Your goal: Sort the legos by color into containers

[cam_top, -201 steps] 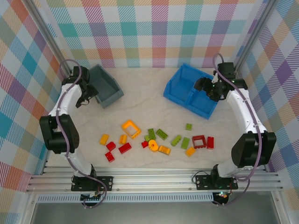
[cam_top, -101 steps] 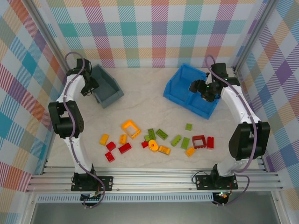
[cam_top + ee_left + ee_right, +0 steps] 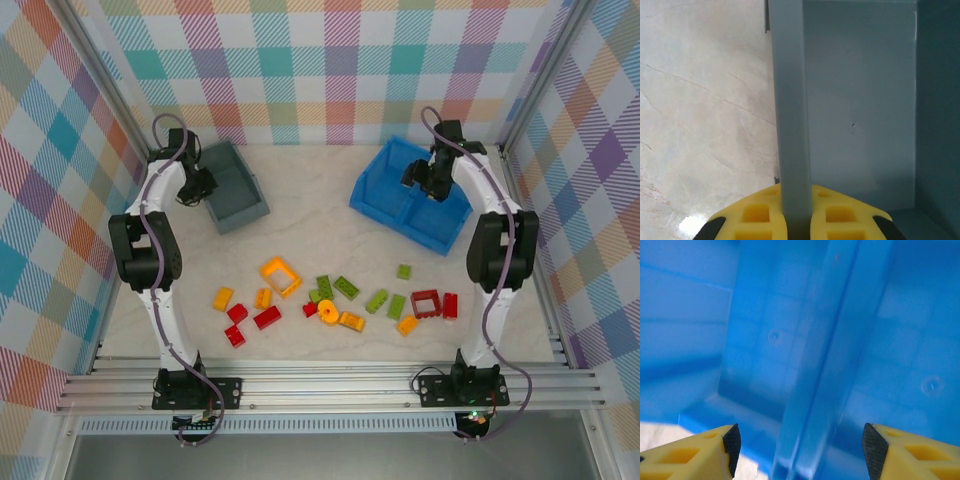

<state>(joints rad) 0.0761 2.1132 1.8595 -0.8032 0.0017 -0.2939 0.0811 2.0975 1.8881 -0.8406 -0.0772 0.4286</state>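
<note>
The legos [image 3: 346, 287] are spread in a loose row on the table [image 3: 320, 225], at the near side, between the two arms. Red, yellow-orange and green bricks are mixed together there. A yellow frame [image 3: 273, 265] is found at the left end of the row, a red frame [image 3: 426, 293] at the right end, and a round yellow piece [image 3: 328, 312] in the middle. One small green brick [image 3: 404, 271] is set a little apart, farther back.

The grey bin [image 3: 238, 195] is placed at the far left of the table. Its left wall is held by the left gripper [image 3: 203, 187]. In the left wrist view, the grey wall [image 3: 792, 125] is seen running up between the yellow fingers [image 3: 755, 220], which are pressed against it from both sides.

The blue bin [image 3: 380, 195] is placed at the far right. The right gripper [image 3: 418, 180] is held over it. In the right wrist view, its fingers [image 3: 700, 452] are spread wide apart, and the bin's middle wall [image 3: 812, 380] is seen between them, untouched.
</note>
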